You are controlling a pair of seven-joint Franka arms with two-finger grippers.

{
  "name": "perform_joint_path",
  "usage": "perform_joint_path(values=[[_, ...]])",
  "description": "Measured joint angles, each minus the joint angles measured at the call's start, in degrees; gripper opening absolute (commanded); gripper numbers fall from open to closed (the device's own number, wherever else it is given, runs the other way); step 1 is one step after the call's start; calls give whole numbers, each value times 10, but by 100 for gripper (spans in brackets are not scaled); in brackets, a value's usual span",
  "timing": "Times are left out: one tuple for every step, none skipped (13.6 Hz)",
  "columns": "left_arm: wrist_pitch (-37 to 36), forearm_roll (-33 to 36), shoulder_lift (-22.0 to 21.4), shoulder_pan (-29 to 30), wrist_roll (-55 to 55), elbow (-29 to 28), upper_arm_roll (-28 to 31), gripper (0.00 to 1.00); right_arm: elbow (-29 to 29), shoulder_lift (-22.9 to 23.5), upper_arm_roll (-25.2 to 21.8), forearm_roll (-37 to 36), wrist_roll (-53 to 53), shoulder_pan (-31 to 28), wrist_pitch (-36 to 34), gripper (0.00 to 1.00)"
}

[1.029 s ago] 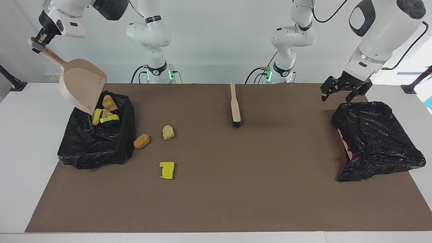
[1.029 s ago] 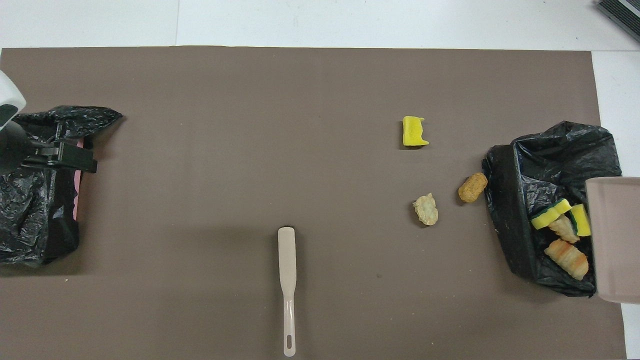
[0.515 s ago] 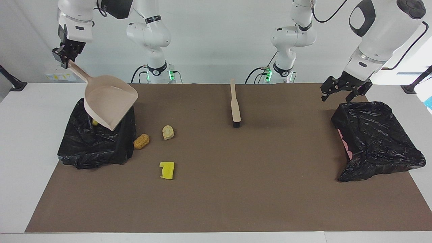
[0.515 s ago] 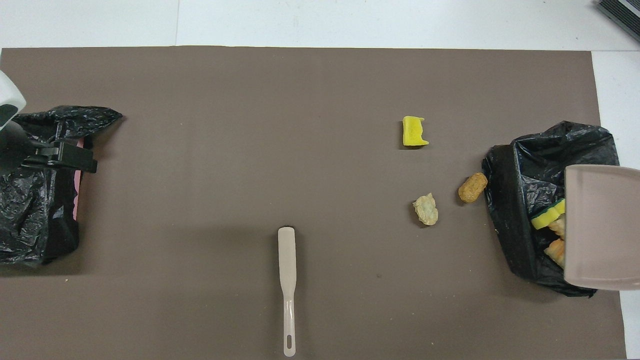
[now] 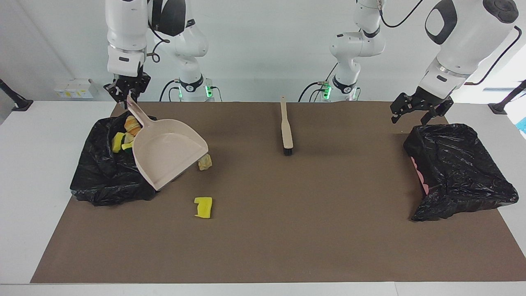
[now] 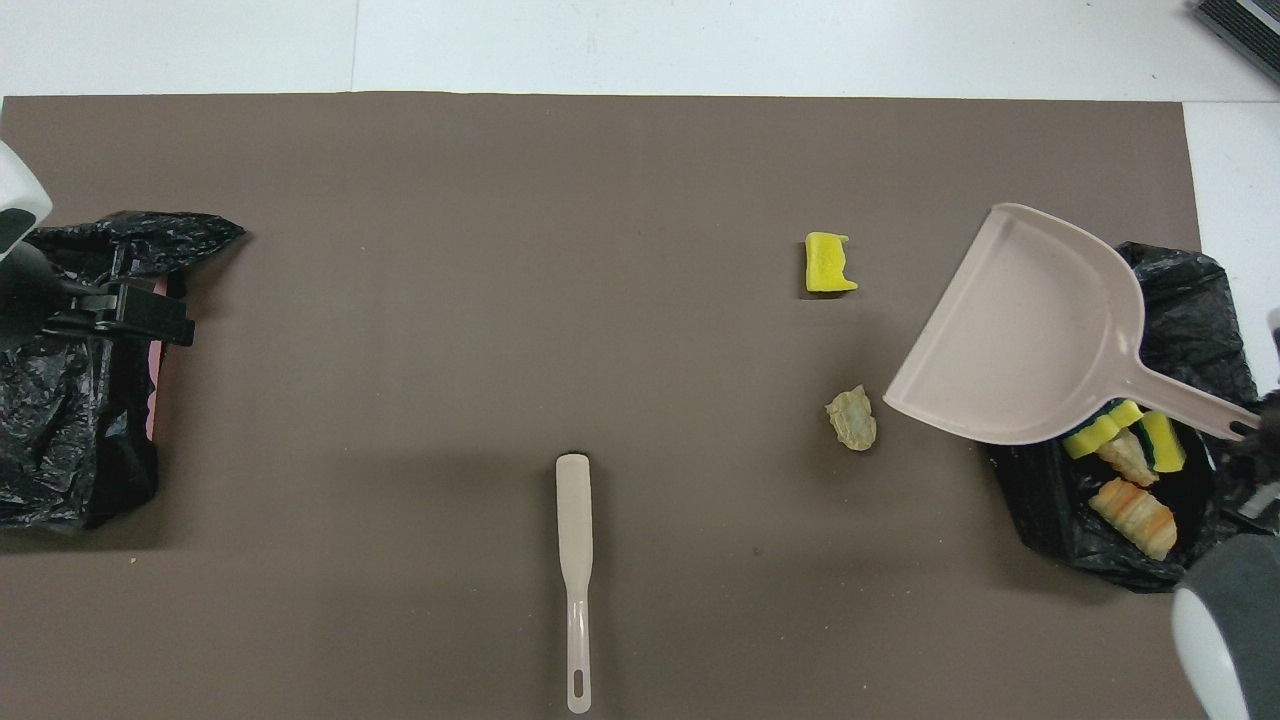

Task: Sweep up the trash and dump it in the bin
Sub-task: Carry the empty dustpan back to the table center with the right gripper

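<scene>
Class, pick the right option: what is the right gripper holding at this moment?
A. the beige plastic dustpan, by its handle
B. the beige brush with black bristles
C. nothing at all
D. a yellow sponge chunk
A: the right gripper is shut on the handle of the beige plastic dustpan, raised and tilted beside the black-lined bin, while the beige brush lies alone on the mat.

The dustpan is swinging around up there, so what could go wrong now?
The dustpan, held by its handle in the right hand, hangs over the bin edge and the pale lump; coming down, it might knock that lump away or snag the bag. The brush lies unheld, so loose pieces like the yellow sponge may slide when scooped.
</scene>
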Motion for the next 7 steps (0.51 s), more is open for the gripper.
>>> perform_joint_path(values=[[0, 0, 0, 0, 0, 0, 0, 100, 21, 25, 12, 8, 45, 1, 1, 0], [0, 0, 0, 0, 0, 0, 0, 100, 41, 49, 22, 12, 90, 5, 2, 0], [0, 0, 0, 0, 0, 0, 0, 100, 58, 73, 28, 14, 135, 16, 2, 0], [0, 0, 0, 0, 0, 0, 0, 100, 73, 97, 32, 15, 187, 35, 4, 0], [0, 0, 0, 0, 0, 0, 0, 100, 87, 120, 33, 15, 239, 57, 12, 0], [0, 0, 0, 0, 0, 0, 0, 100, 99, 141, 34, 15, 283, 78, 17, 0], [0, 0, 0, 0, 0, 0, 0, 100, 112, 162, 35, 15, 322, 99, 20, 0]])
